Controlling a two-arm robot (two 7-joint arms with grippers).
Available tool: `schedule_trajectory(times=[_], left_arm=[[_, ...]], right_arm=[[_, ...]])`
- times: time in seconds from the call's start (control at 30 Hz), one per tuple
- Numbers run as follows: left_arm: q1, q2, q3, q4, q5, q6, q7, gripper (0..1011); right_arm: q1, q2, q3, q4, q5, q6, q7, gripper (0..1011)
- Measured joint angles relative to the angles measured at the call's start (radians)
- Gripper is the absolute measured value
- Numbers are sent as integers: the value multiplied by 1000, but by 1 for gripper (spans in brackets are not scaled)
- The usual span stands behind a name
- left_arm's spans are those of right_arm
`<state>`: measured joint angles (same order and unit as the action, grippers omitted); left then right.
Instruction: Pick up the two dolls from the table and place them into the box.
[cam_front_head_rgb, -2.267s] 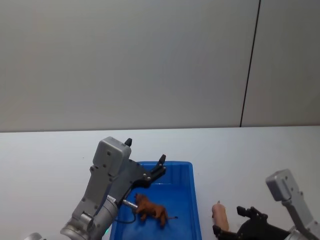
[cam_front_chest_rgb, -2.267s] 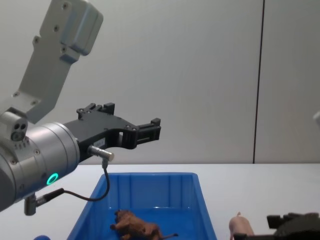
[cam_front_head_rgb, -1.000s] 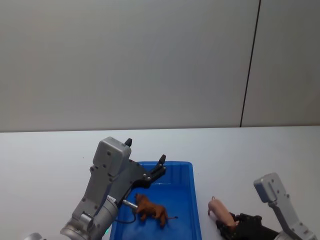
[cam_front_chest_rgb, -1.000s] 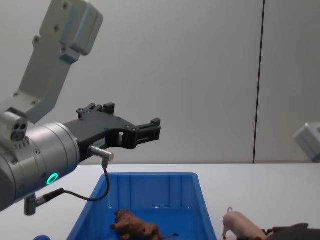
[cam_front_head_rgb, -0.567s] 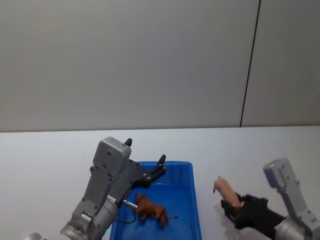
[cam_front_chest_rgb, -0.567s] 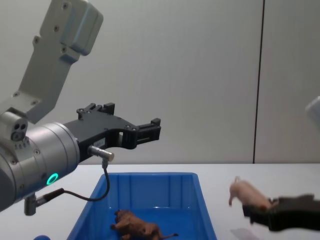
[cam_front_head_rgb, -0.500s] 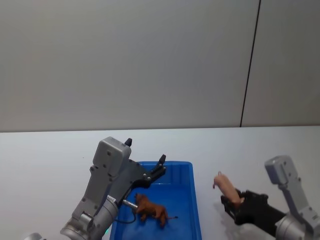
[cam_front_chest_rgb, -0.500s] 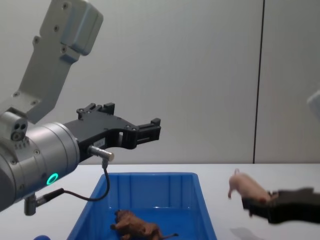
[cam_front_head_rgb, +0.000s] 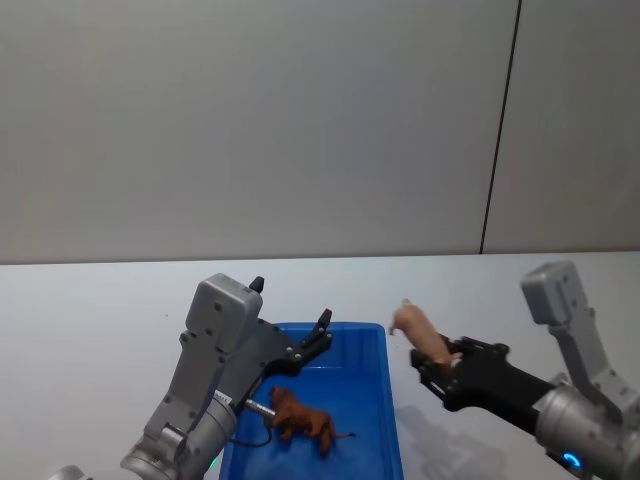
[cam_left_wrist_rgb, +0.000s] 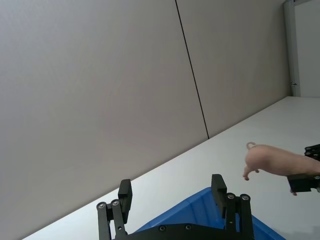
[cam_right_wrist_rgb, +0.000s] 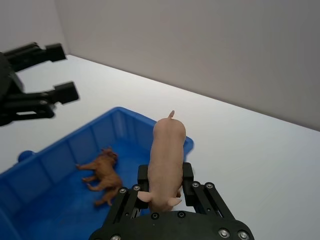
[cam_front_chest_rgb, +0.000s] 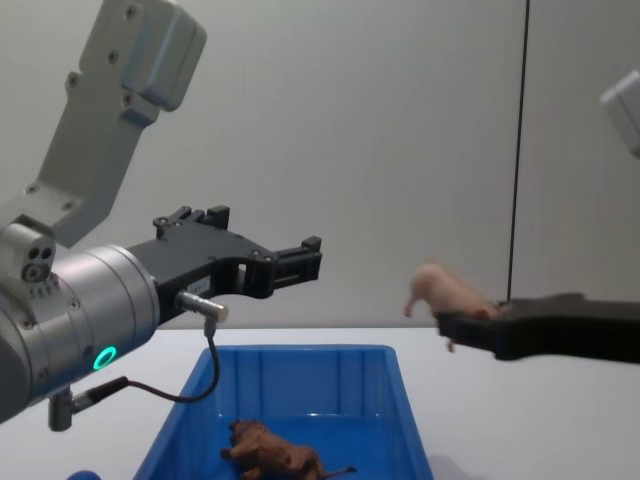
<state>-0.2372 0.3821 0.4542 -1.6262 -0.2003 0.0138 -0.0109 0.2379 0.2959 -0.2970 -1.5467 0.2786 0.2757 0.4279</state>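
Note:
The pale pink pig doll (cam_front_head_rgb: 416, 327) hangs in the air just right of the blue box (cam_front_head_rgb: 391, 402), level with its far right corner. My right gripper (cam_front_head_rgb: 436, 360) is shut on its front half. In the right wrist view the pig (cam_right_wrist_rgb: 168, 150) points back towards the gripper, clamped between the black fingers (cam_right_wrist_rgb: 144, 176). From the chest view the pig (cam_front_chest_rgb: 444, 289) sits well above the box rim (cam_front_chest_rgb: 300, 350). The brown lion doll (cam_front_head_rgb: 303, 420) lies on the box floor. My left gripper (cam_front_head_rgb: 291, 301) hovers open and empty over the box's far left part.
The white table (cam_front_head_rgb: 100, 320) stretches bare to the left of the box and behind it. A grey wall with a dark vertical seam (cam_front_head_rgb: 500, 130) stands behind the table. The left arm's grey housing (cam_front_chest_rgb: 120, 90) rises tall on the left side.
My right gripper has lifted the pig off the table and carried it up and left, towards the box. The left arm and the lion have not moved.

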Motion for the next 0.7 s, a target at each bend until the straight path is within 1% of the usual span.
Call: schedule_trajectory(times=[0.03, 0.13, 0.23, 0.33, 0.37, 0.43, 0.47, 0.5, 0.57, 0.6, 0.67, 0.7], left_arm=[[0, 0, 0, 0, 0, 0, 0, 1001], [0, 0, 0, 0, 0, 0, 0, 1001], [0, 0, 0, 0, 0, 0, 0, 1001], [0, 0, 0, 0, 0, 0, 0, 1001], [0, 0, 0, 0, 0, 0, 0, 1001], [0, 0, 0, 0, 0, 0, 0, 1001], [0, 0, 0, 0, 0, 0, 0, 1001], [0, 0, 0, 0, 0, 0, 0, 1001], [0, 0, 0, 0, 0, 0, 0, 1001], [0, 0, 0, 0, 0, 0, 0, 1001], [0, 0, 0, 0, 0, 0, 0, 1001], [0, 0, 0, 0, 0, 0, 0, 1001]], right_arm=[[10, -5, -3, 2, 0, 6, 19, 366], [26, -16, -11, 13, -2, 16, 42, 364], [55, -39, -26, 41, -14, 32, 80, 364], [70, -51, -36, 59, -23, 38, 100, 389], [81, -61, -43, 73, -28, 41, 109, 426], [89, -68, -48, 83, -32, 43, 118, 487], [98, -76, -53, 93, -35, 46, 127, 505], [101, -79, -56, 97, -36, 47, 130, 567], [107, -83, -59, 104, -38, 49, 136, 603], [112, -88, -62, 110, -39, 49, 140, 662], [118, -91, -65, 116, -40, 50, 145, 732], [119, -92, -65, 118, -40, 50, 145, 732]])
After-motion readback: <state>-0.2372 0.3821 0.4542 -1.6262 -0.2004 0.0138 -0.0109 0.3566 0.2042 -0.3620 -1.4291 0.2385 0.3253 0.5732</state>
